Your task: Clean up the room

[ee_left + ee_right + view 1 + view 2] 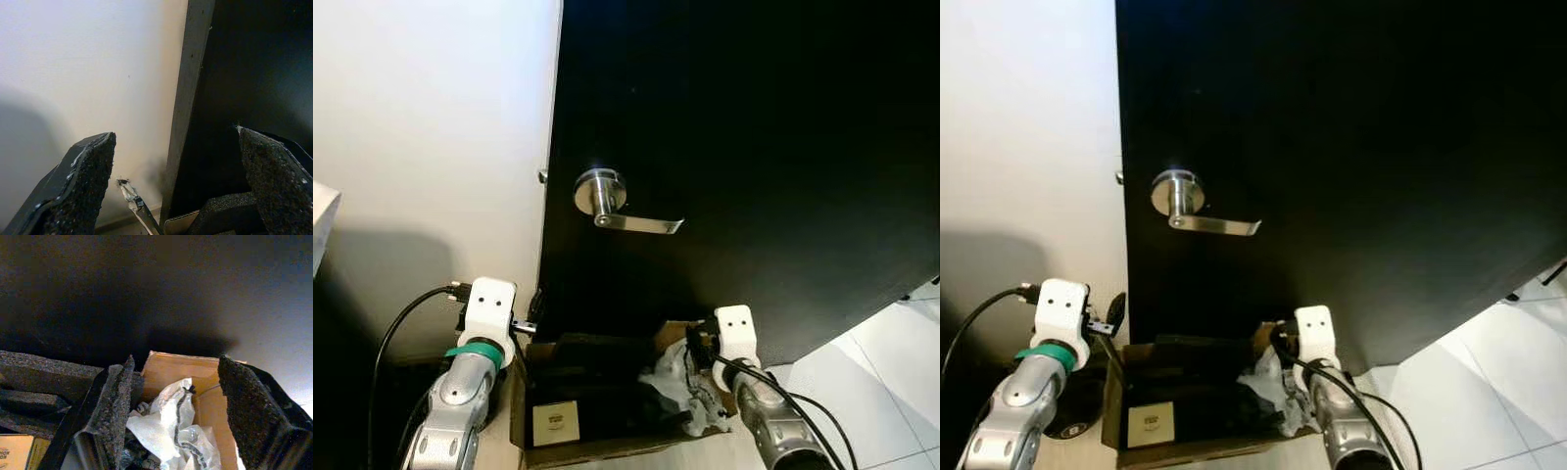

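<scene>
The robot stood close before a black door [744,147] with a silver lever handle [617,208], and a cardboard box [597,446] of rubbish sat low in front of it, between the two arms. The box held dark foam pieces [34,382], a small box [555,423] and crumpled white plastic wrap [168,431].

The left gripper [171,196] was at the box's left side, near the door's edge, its fingers [83,186] spread wide with nothing between them. The right gripper [171,406] was at the box's right side, just over the wrap, and its fingers [115,406] were also wide apart and empty.

The step in hand looked to be taking up the thin tool with white tape at the box's left edge. To do it well, the left gripper would need to come in around the tool, low enough to catch the tool itself and not just the tape, which would likely slip or tear away. Both fingers should close together so the tool did not tilt. The door stood just behind the box, so any lift should draw the tool back from it first.
</scene>
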Motion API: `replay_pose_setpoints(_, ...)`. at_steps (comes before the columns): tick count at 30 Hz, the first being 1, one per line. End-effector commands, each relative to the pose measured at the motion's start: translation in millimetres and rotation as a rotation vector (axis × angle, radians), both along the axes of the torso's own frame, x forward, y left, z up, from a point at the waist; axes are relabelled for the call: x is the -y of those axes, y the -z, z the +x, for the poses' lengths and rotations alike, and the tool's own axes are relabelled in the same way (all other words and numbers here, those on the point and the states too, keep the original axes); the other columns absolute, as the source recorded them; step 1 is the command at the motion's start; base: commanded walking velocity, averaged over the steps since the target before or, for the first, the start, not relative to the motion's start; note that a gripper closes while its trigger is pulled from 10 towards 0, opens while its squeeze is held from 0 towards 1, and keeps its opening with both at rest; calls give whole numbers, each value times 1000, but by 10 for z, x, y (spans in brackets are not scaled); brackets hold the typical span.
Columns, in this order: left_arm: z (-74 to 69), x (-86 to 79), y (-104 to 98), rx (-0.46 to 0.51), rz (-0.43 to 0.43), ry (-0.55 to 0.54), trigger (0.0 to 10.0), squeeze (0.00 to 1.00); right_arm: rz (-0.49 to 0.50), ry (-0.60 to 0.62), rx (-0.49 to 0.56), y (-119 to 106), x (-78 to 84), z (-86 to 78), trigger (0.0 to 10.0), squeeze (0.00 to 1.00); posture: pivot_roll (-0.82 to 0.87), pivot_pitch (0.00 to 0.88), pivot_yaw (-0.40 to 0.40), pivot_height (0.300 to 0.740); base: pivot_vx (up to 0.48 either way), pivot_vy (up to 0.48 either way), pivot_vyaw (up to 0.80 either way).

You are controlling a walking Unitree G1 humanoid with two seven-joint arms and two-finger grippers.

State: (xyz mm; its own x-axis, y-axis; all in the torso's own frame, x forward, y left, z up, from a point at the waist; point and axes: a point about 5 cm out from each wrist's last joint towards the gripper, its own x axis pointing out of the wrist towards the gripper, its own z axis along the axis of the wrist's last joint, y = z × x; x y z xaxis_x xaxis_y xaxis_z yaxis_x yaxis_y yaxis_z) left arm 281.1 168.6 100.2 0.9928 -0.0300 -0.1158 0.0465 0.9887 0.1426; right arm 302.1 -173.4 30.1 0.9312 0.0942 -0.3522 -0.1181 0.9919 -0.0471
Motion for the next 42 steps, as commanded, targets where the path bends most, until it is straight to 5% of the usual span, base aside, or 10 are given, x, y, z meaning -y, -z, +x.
replay_pose_setpoints(1,-15,17,47,-19,-7,2,10000,0,-28,35,-41,82,80,-74,10000,596,92,23,-104,740,0,0,0)
replay_pose_setpoints(2,-14,2,53,-17,-7,-3,10000,0,-3,27,-32,72,50,-80,10000,0,91,19,-98,740,0,0,0)
replay_pose_setpoints(4,-14,-8,57,-16,-7,-7,10000,0,19,20,-25,64,28,-85,10000,0,91,19,-98,740,0,0,0)
replay_pose_setpoints(5,-20,-17,65,-15,-6,-10,10000,0,28,19,-19,58,11,-91,10000,1000,95,10,-86,740,0,0,0)
replay_pose_setpoints(9,-24,-31,69,-13,-11,-13,10000,0,-7,25,-13,51,5,-90,10000,1000,102,1,-68,740,0,0,0)
replay_pose_setpoints(10,-21,-49,58,-8,-26,-21,10000,0,-16,44,-10,43,11,-85,10000,0,105,1,-55,740,0,0,0)
replay_pose_setpoints(13,-15,-66,50,-4,-27,-24,10000,0,-6,65,5,19,14,-75,10000,0,109,0,-40,740,0,0,0)
replay_pose_setpoints(23,-17,-240,45,34,-5,-53,10000,0,32,231,311,-497,0,34,10000,0,104,0,33,740,0,0,0)
replay_pose_setpoints(31,27,-349,28,60,-30,-74,10000,0,15,110,352,-567,-245,62,10000,0,94,0,66,740,0,0,0)
replay_pose_setpoints(42,117,-351,-11,76,-68,-75,10000,0,-1,100,367,-610,-341,46,10000,0,93,0,71,740,0,0,0)
